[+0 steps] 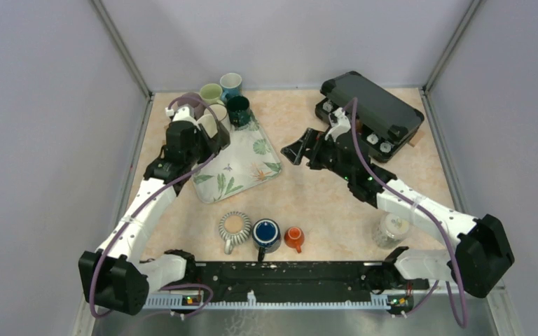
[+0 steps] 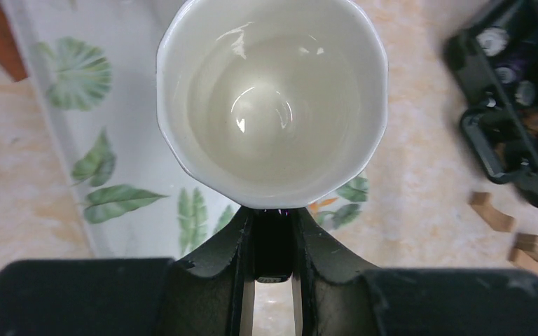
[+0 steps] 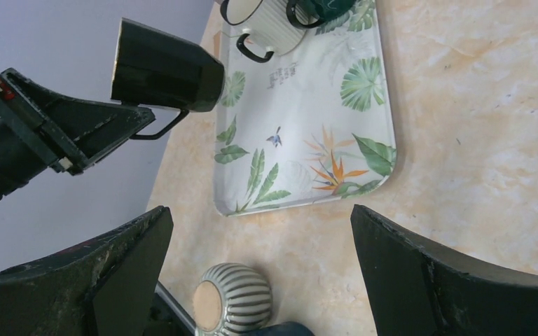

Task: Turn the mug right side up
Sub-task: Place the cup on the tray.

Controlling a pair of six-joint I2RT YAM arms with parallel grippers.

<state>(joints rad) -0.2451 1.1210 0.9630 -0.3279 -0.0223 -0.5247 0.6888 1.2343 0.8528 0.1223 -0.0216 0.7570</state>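
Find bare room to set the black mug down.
Tray's near half, this side of the dark green mug, is bare; the black mug fits there. Table between tray and front mug row is open. Far-left mug cluster is crowded.

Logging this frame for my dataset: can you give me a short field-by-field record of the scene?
held item: black faceted ceramic mug, by its dark handle
holder: left claw, shut
mug opening: facing the left wrist camera
under mug: leaf-patterned white tray
right claw: open, empty, above the beige marbled table
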